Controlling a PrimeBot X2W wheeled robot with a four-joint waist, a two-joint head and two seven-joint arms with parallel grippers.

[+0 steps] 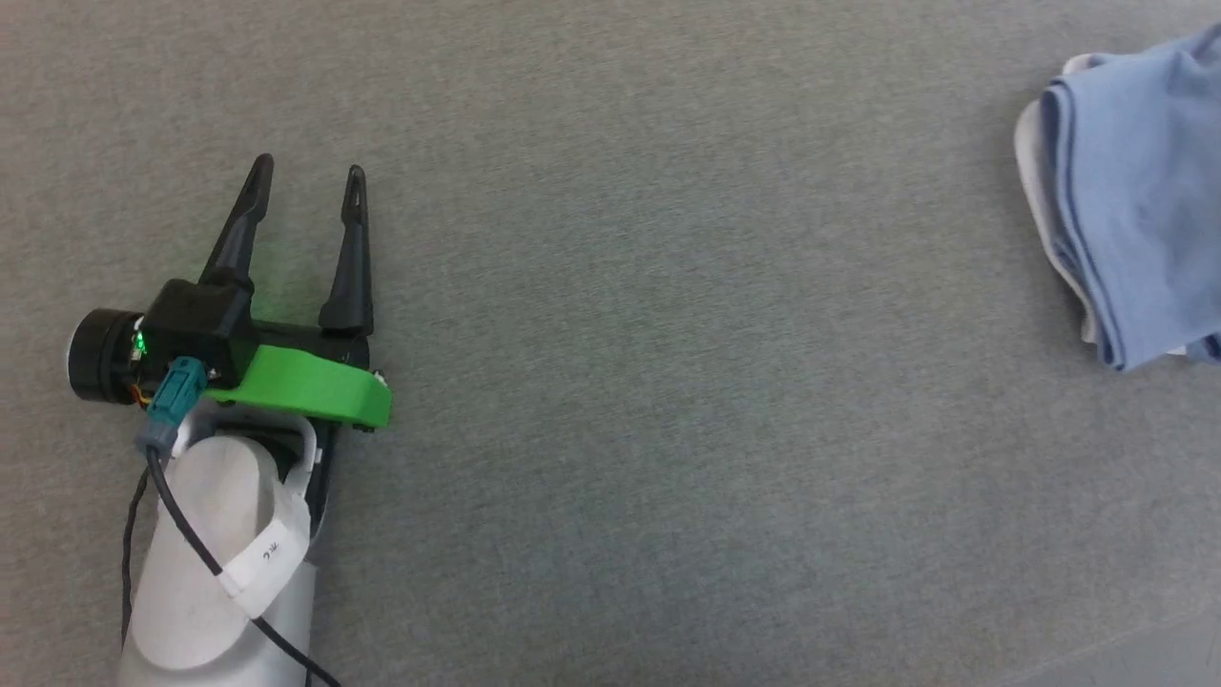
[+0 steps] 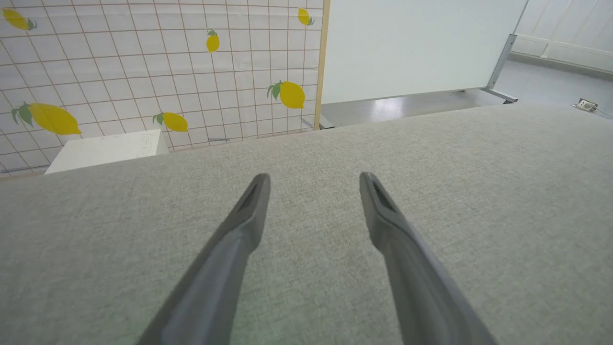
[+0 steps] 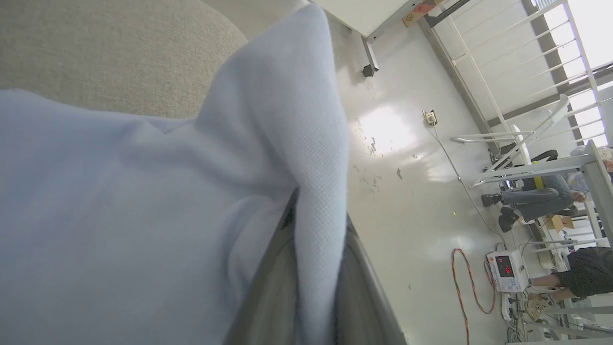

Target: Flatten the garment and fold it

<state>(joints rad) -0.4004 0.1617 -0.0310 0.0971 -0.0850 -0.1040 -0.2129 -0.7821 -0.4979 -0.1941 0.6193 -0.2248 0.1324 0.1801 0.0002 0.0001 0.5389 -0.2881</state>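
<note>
Garment (image 1: 1135, 200): light blue knit shirt, folded in several soft layers, with a white cloth showing from under it.

Location: on the table (image 1: 668, 382), well to the right of the left tool (image 1: 309, 168). A raised ridge of the cloth (image 3: 143, 215) sits directly in the right tool (image 3: 317, 230).

Tool state: the left tool's 2 fingers are spread apart and empty, low over bare table. The right tool's 2 fingers are pressed onto the pinched ridge of fabric.

Handling (judged): light, limp and non-fragile. It will sag and drag rather than hold a shape. The piqué weave looks grippy, so slipping is unlikely. The best holds are hems, shoulder seams or sleeve edges, since a mid-panel pinch only lifts a peak.

Edges and room: a wide stretch of bare table lies between the left tool and the cloth, enough to spread it. The table's far edge runs ahead of the left tool (image 2: 314, 178), with a white box (image 2: 103, 148) beyond it to the left. Just past the right tool, the table's rounded corner drops to the floor (image 3: 407, 191), and cloth could slide off there.
</note>
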